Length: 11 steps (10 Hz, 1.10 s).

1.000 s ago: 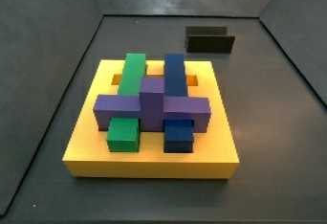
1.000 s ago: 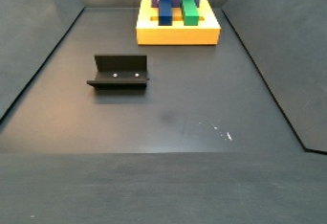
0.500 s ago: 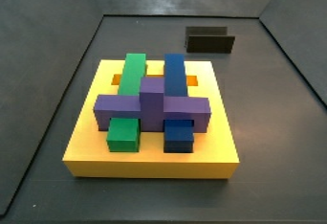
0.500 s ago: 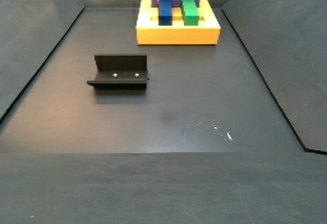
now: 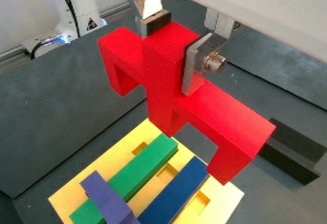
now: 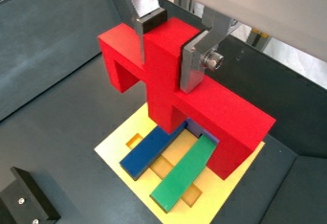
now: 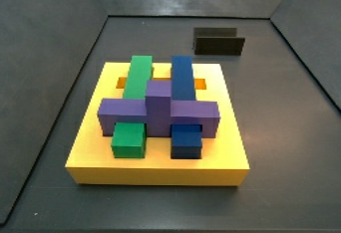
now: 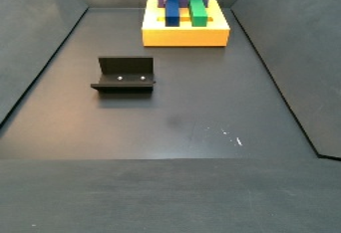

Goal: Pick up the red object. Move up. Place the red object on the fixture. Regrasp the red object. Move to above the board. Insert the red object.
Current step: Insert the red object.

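Observation:
In both wrist views my gripper is shut on the central stub of the red object, with the long bar hanging crosswise under the fingers. It hangs above the yellow board, apart from it. The board bears a green block, a blue block and a purple cross block. In both side views the board shows, but the gripper and red object are out of view. The fixture stands empty on the floor.
Dark walls enclose the grey floor. In both wrist views the fixture sits on the floor beside the board.

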{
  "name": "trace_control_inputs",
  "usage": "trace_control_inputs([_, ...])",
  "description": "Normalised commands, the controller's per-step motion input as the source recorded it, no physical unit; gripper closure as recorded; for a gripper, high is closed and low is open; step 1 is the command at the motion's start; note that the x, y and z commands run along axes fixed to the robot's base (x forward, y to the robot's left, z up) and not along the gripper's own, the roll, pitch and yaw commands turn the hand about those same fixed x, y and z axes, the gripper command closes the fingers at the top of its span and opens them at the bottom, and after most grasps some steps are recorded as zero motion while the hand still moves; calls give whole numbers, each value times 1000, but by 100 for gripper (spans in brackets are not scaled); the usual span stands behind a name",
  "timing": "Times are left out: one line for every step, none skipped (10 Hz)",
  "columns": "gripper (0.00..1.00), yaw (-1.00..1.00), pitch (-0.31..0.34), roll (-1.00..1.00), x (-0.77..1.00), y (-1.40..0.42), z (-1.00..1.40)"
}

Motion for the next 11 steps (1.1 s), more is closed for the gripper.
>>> trace_control_inputs([100, 0, -206, -184, 9, 0, -597])
trace_control_inputs([100, 0, -219, -134, 40, 26, -683])
trace_control_inputs([100, 0, -220, -50, 0, 83, -800])
trace_control_inputs([100, 0, -190, 0, 0, 123, -837])
trace_control_inputs([100, 0, -176, 83, 0, 94, -857])
trace_control_inputs([100, 23, -171, 129, 0, 94, -814])
trace_control_inputs([100, 17, -147, 204, 0, 0, -746])
trace_control_inputs([100, 40, -149, 261, 0, 0, -686])
trace_control_inputs([100, 43, -163, 244, 0, 0, -680])
trace_control_inputs([100, 49, -171, 119, -14, 0, -591])
trace_control_inputs([100, 37, -149, 40, -94, 0, -420])
